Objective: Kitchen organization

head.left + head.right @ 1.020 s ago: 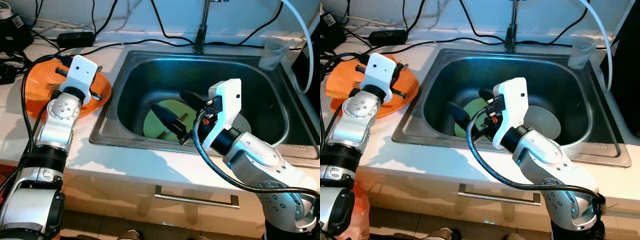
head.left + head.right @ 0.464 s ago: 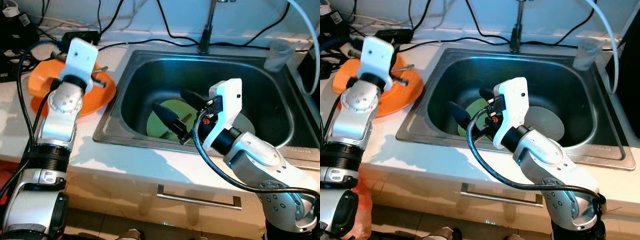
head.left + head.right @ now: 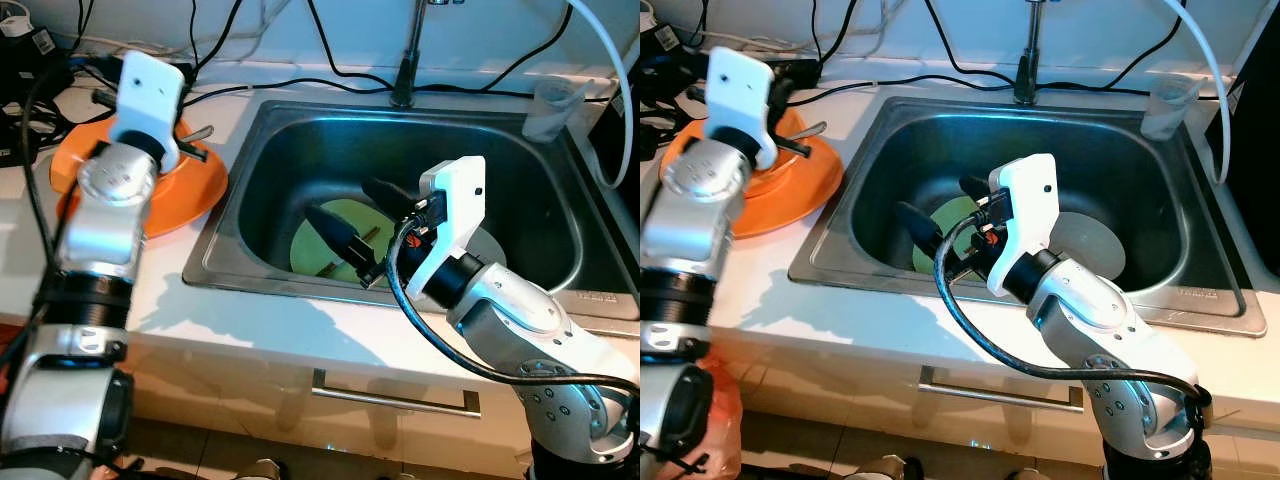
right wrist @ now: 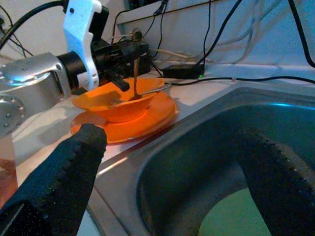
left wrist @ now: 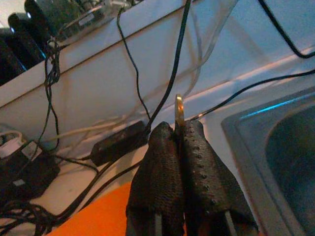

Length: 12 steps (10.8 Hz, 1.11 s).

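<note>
Right wrist view shows the left tool (image 4: pixel 129 53) clenched on a spoon (image 4: pixel 134 78) over the orange bowl (image 4: pixel 118 105), which could tip, while the right tool (image 3: pixel 362 222) hangs released above the sink (image 3: pixel 250 150).

Left gripper (image 5: pixel 180 142) fingers pinched shut; right gripper (image 3: pixel 365 222) fingers spread wide.

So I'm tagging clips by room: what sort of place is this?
Most likely a home kitchen: a steel sink with a tap set in a white counter, and an orange bowl beside it.
</note>
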Tool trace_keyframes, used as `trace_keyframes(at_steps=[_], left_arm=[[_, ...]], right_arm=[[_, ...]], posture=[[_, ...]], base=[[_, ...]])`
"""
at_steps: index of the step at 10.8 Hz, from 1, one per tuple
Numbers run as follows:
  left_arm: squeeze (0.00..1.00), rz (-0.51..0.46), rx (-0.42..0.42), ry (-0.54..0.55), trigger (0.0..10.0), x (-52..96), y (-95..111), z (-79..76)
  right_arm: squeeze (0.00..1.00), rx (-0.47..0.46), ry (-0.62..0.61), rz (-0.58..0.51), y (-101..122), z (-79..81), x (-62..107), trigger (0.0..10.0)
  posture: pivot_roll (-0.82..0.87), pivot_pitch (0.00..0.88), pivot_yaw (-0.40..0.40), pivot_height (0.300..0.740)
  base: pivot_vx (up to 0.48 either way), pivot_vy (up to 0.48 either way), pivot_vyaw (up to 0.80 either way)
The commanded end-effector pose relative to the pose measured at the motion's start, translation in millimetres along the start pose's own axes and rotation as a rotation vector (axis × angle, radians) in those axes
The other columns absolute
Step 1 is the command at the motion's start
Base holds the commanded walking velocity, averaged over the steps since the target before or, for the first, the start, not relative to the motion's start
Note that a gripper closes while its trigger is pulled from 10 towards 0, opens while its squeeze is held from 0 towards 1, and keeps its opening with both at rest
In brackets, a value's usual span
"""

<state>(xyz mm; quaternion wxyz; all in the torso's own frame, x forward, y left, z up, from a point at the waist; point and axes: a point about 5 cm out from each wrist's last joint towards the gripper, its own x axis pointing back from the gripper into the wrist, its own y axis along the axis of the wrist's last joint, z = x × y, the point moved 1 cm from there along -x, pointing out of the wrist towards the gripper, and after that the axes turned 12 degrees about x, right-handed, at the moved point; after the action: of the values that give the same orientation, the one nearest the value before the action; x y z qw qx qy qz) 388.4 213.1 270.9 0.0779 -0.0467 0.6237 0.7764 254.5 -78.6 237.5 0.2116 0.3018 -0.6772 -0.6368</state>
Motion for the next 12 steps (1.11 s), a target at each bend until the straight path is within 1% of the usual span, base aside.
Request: trace_keyframes(at_steps=[1,2,4,5,6,7,8,9,12], left_arm=[[0.0,0.036,0.008,0.001,0.0,0.6,1.5,6.0],[0.0,0.034,0.002,-0.009,0.0,2.7,9.9,4.9],[0.0,0.033,0.0,0.047,0.0,6.8,10.2,13.0],[0.0,0.025,0.019,0.097,0.0,13.8,8.4,21.6],[0.0,0.007,0.019,0.11,0.0,15.9,12.2,22.8],[0.0,-0.045,0.022,0.128,0.0,18.3,22.9,20.7],[0.0,-0.119,0.028,0.134,0.0,19.9,36.4,13.6],[0.0,-0.141,0.02,0.127,0.0,20.1,40.0,10.8],[0.0,-0.133,0.037,0.124,0.0,19.8,39.2,6.6]], right_arm=[[0.0,0.013,0.003,-0.008,1.8,0.4,-1.0,10.0],[0.0,0.014,0.004,-0.009,1.7,-0.3,-1.3,10.0],[0.0,0.014,0.006,-0.01,1.3,-1.0,-2.0,10.0],[0.0,0.015,0.007,-0.01,0.8,-2.2,-2.5,10.0],[0.0,0.015,0.008,-0.01,0.6,-2.4,-2.7,10.0],[0.0,0.014,0.014,-0.011,0.1,-1.8,-3.4,10.0],[0.0,0.013,0.035,-0.011,-0.6,0.2,-4.3,10.0],[0.0,0.012,0.049,-0.01,-0.6,1.2,-4.1,10.0],[0.0,0.011,0.089,-0.009,-1.3,5.8,-2.2,10.0]], posture=[[-0.01,0.087,0.054,0.74],[0.0,0.085,0.052,0.74],[0.01,0.083,0.05,0.74],[0.02,0.08,0.047,0.74],[0.02,0.078,0.046,0.74],[0.02,0.072,0.044,0.74],[0.02,0.066,0.044,0.74],[0.02,0.065,0.044,0.74],[0.02,0.061,0.047,0.74]], base=[[0.0,0.0,0.0],[0.0,0.0,0.0],[0.0,0.0,0.0],[0.0,0.0,0.0],[0.0,0.0,0.0],[0.0,0.0,0.0],[0.0,0.0,0.0],[0.0,0.0,0.0],[0.0,0.0,0.0]])
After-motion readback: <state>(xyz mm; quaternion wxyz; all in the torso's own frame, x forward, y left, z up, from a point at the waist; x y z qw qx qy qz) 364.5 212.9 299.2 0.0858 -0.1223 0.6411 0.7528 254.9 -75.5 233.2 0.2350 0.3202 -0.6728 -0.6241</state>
